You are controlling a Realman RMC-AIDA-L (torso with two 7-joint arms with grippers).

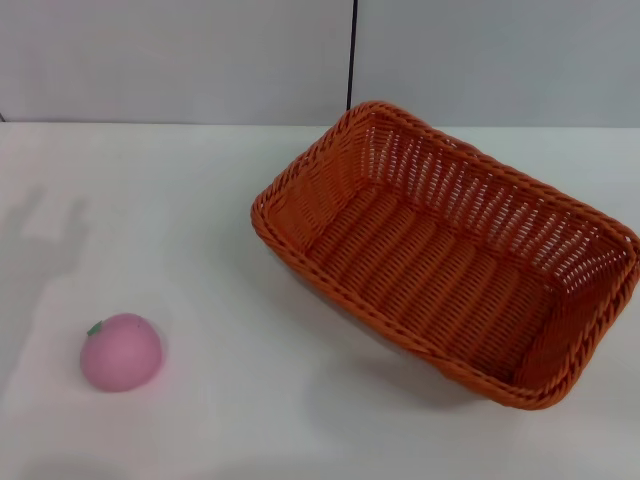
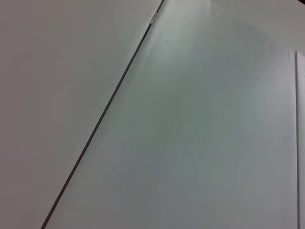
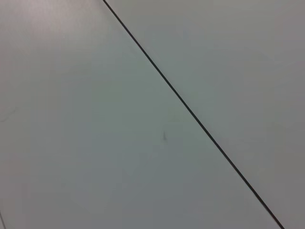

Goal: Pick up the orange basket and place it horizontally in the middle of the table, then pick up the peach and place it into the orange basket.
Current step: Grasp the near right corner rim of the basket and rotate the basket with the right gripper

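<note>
In the head view the orange basket (image 1: 450,255) stands on the white table (image 1: 200,220), right of centre and turned at a slant, one corner toward the back wall. Nothing lies inside it. The peach (image 1: 121,351) rests on the table at the front left, well apart from the basket, its green leaf up. Neither gripper shows in any view. Both wrist views show only plain grey wall panels, each crossed by a thin dark seam.
A grey panelled wall with a dark vertical seam (image 1: 352,55) runs behind the table. A faint shadow (image 1: 45,240) shaped like an arm falls on the table's left side. Bare tabletop lies between peach and basket.
</note>
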